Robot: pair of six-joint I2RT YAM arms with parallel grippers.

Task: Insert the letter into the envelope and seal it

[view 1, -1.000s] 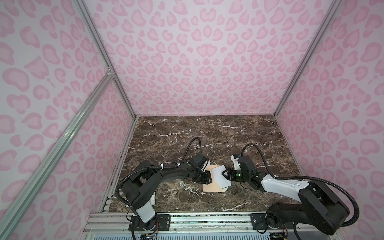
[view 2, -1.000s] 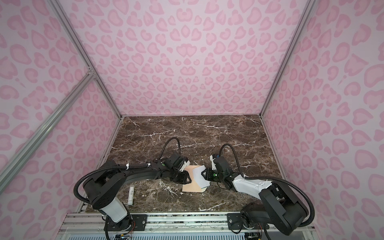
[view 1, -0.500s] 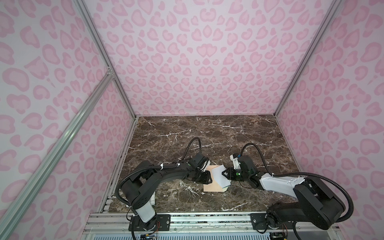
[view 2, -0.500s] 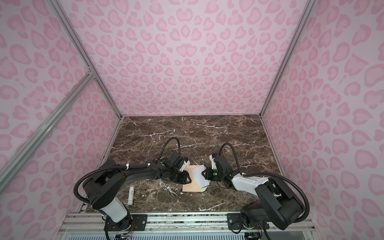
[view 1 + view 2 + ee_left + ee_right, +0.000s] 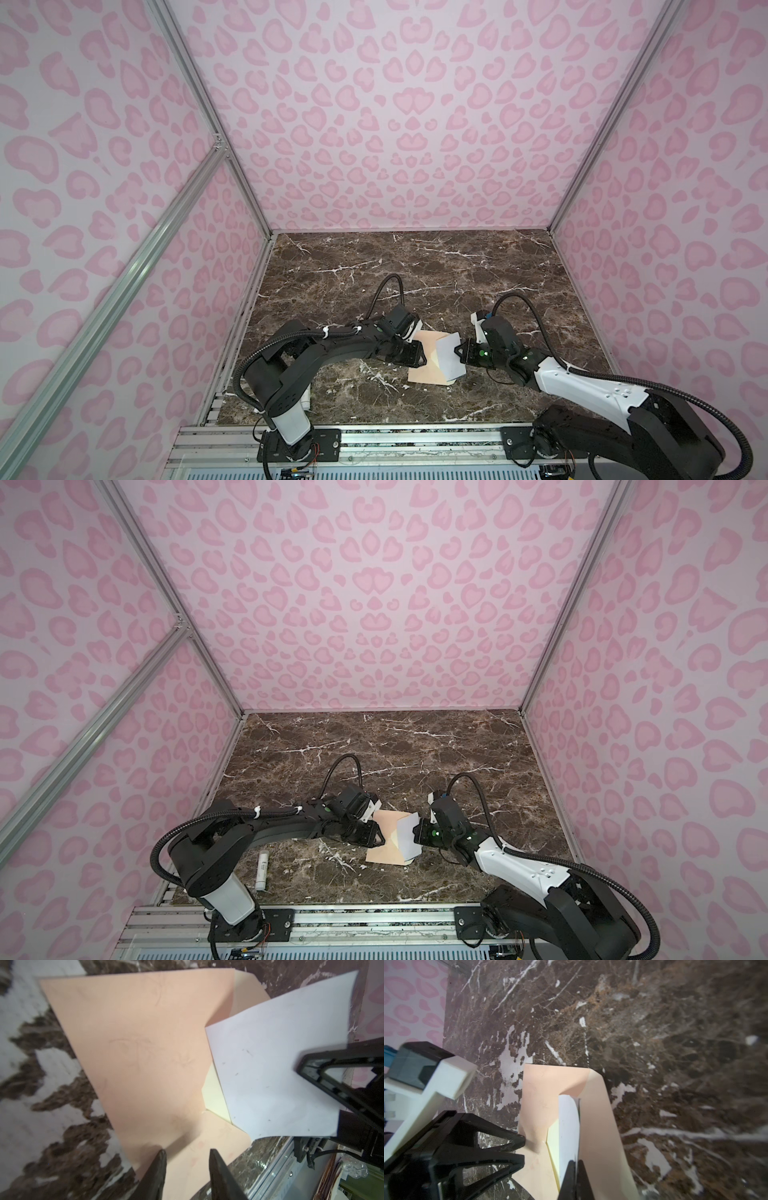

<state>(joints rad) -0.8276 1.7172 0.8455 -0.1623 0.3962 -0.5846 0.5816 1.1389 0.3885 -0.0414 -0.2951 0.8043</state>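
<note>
1. My bench (image 5: 415, 266) is dark brown marble with white veins.
2. A small white tube (image 5: 262, 870) lies on it near the front left corner.
3. Pink leopard-print walls (image 5: 395, 124) close three sides.
4. A metal rail (image 5: 415, 440) runs along the front edge.

There is one envelope (image 5: 423, 373), one letter (image 5: 451, 357), one white tube (image 5: 262, 869), and two hands: left hand (image 5: 187, 1161) and right hand (image 5: 574, 1165).

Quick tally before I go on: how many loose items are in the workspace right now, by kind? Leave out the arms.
envelope: 1
letter: 1
glue stick: 1
Total: 3
</note>
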